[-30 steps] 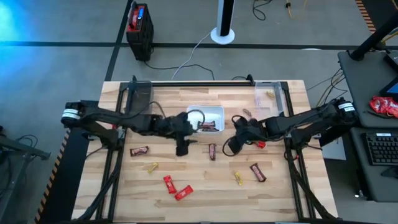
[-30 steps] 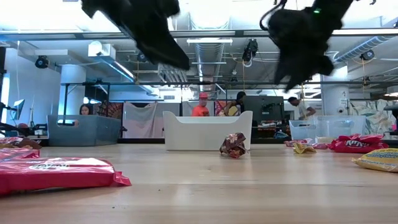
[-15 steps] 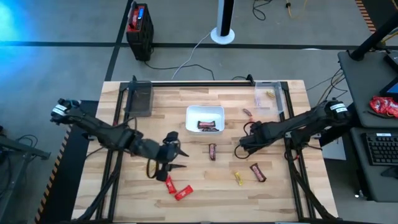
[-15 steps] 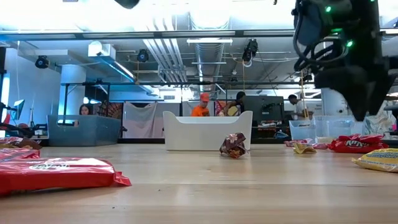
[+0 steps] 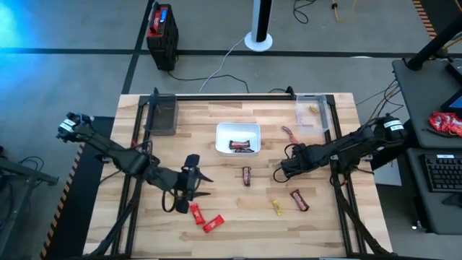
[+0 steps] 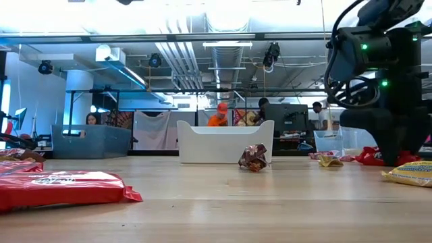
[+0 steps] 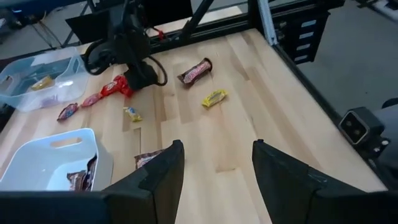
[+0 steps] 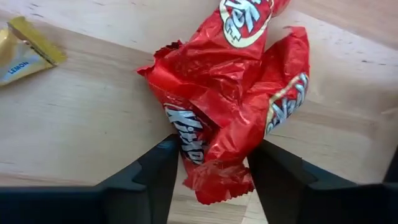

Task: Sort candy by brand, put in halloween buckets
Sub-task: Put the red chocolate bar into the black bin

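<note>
from above we are seeing the desk (image 5: 231,224) with the white tray (image 5: 238,138) near its middle, holding a dark brown bar (image 5: 240,145), and two clear tubs at the far corners: the left tub (image 5: 162,113) and the right tub (image 5: 312,110). the right gripper (image 5: 283,172) is sitting low toward the right edge, but this view is not showing us what lies under it. the right wrist view is filling that in: the two dark fingers (image 8: 146,180) are standing wide, one on each side of a crumpled red wrapper (image 8: 227,109) lying on the wood, not pressed shut on it, with a small yellow piece (image 8: 22,50) just beside. the low view is showing that arm down at the desk among red and yellow sweets.

the left gripper (image 5: 184,193) is hanging over the near-left part of the desk, next to two red sweets (image 5: 205,219). its wrist view is showing its fingers (image 7: 158,177) spread wide and holding nothing, looking across at the tray, another brown bar (image 7: 195,71), a yellow sweet (image 7: 214,98) and the other arm. only the low view is showing people in the room behind.
</note>
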{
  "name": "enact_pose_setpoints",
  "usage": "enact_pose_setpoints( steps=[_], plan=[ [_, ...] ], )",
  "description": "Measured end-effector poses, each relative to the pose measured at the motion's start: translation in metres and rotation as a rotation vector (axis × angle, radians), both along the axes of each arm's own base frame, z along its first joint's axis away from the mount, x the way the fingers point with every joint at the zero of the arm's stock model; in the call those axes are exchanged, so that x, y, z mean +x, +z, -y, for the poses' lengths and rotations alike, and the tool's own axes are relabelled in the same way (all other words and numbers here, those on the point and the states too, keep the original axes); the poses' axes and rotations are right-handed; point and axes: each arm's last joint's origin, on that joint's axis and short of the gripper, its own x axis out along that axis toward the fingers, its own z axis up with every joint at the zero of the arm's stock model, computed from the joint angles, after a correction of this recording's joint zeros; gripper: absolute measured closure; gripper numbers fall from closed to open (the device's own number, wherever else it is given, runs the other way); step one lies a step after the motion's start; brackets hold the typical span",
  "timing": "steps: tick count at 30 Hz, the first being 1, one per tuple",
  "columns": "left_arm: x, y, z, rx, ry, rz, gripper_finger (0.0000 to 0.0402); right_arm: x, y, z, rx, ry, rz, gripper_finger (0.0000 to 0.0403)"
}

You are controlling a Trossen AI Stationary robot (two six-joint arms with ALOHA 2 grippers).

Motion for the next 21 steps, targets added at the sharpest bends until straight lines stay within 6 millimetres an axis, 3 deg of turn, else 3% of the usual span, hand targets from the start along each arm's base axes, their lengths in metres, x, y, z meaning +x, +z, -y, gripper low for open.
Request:
enact_pose_setpoints(
  steps=[12,21],
  plan=[
    [0.005,-0.006,0.001,0.055,0.011,-0.013,0.0229,0.015,0.015,-0.002,0.018,0.070,0.051,0.0347],
    [0.004,-0.006,0.000,0.068,0.039,-0.003,0.0229,0.030,0.034,-0.016,0.005,0.213,0.140,0.0362]
  ],
)
